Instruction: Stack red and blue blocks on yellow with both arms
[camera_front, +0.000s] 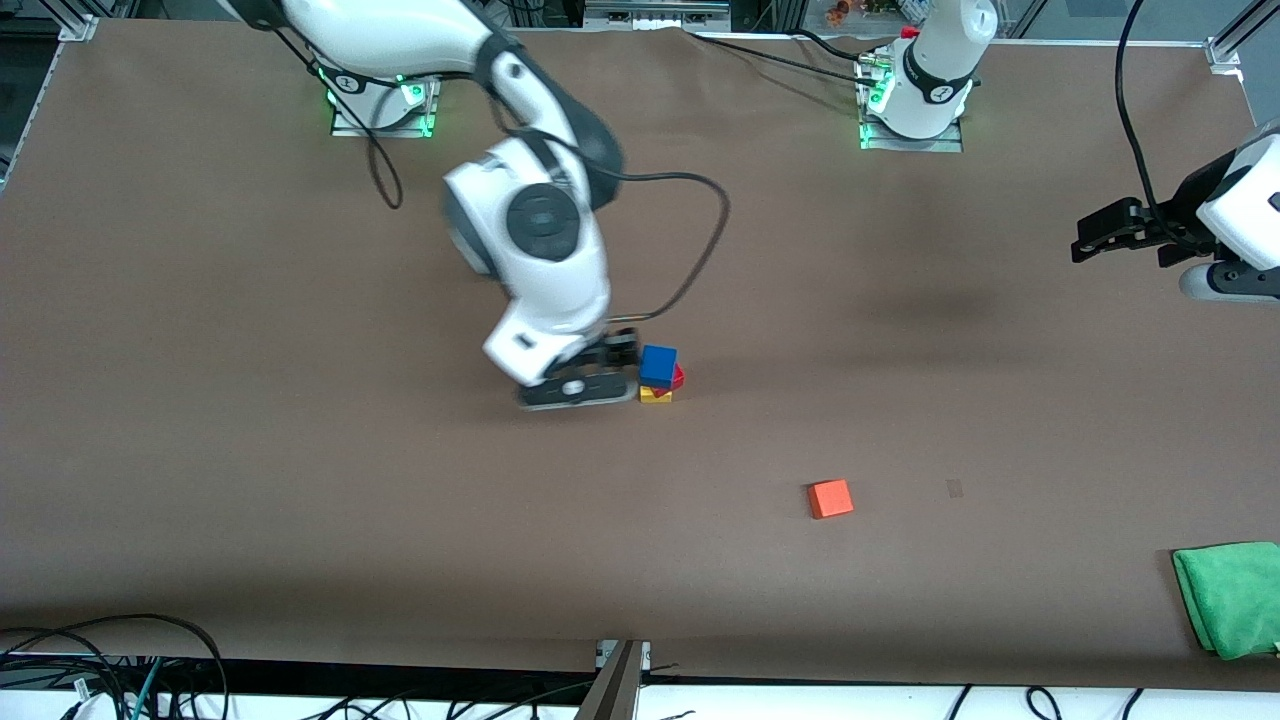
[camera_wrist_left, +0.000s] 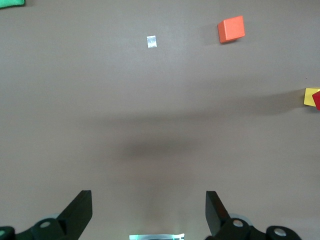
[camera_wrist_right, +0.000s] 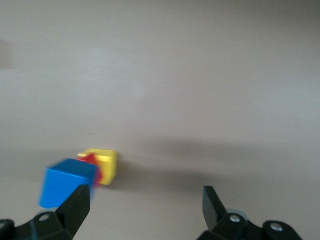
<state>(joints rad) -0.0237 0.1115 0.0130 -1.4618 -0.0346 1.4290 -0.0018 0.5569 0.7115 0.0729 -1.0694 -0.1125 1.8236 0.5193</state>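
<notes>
Brown counter (camera_front: 300, 500) carries the yellow cube (camera_front: 655, 395) mid-table with the red cube (camera_front: 677, 377) skewed on it and the blue cube (camera_front: 658, 365) on top; my right tool (camera_front: 610, 372) is released and already well above the stack, moving away fast, so I judge a careless retreat could hardly clip and topple it. The right wrist view shows the blue cube (camera_wrist_right: 65, 182) overhanging; the left wrist view shows the left tool (camera_wrist_left: 149, 212), released and waiting at the left arm's end of the counter, plus an orange cube (camera_wrist_left: 231, 29).

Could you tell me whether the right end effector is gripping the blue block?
No, the right end effector stands open with nothing between its fingers, and the blue block sits free atop the red block.
</notes>
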